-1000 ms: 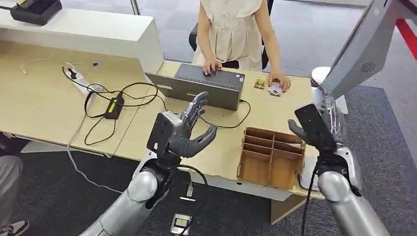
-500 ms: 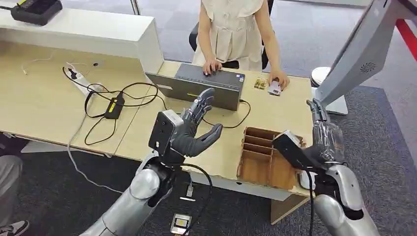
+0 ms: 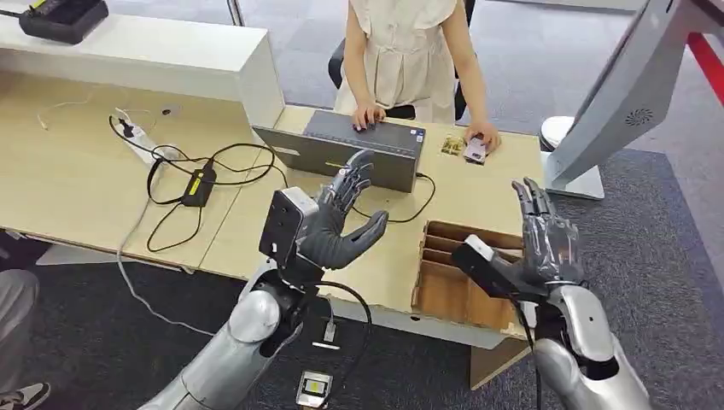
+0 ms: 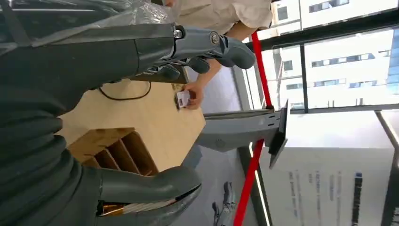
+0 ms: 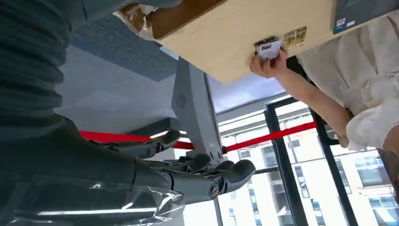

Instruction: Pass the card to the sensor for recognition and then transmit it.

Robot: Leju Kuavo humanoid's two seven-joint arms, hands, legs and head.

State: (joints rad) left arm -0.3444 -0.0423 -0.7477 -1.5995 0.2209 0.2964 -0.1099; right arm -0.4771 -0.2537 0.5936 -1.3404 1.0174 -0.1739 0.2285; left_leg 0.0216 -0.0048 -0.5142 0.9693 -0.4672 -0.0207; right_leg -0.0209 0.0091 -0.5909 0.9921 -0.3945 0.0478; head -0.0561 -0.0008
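Observation:
A small white card (image 3: 475, 152) lies on the desk's far edge under a person's hand (image 3: 483, 137); it also shows as the card (image 4: 183, 98) and the card (image 5: 270, 48) in the wrist views. My left hand (image 3: 335, 224) is raised over the desk's near edge, palm open, fingers spread, holding nothing. My right hand (image 3: 544, 237) hovers above the cardboard organizer (image 3: 465, 273), fingers straight and apart, empty. A grey sensor stand (image 3: 627, 94) rises at the right.
A grey laptop (image 3: 354, 151) sits between my left hand and the person (image 3: 404, 55). Cables and a power strip (image 3: 183, 175) lie on the desk's left part. A small gold object (image 3: 452, 145) sits beside the card. A red barrier (image 3: 707, 60) crosses the far right.
My right hand has swung down and left from beside the sensor stand to above the organizer, turning its fingers upward. My left hand has barely moved. The person still covers the card.

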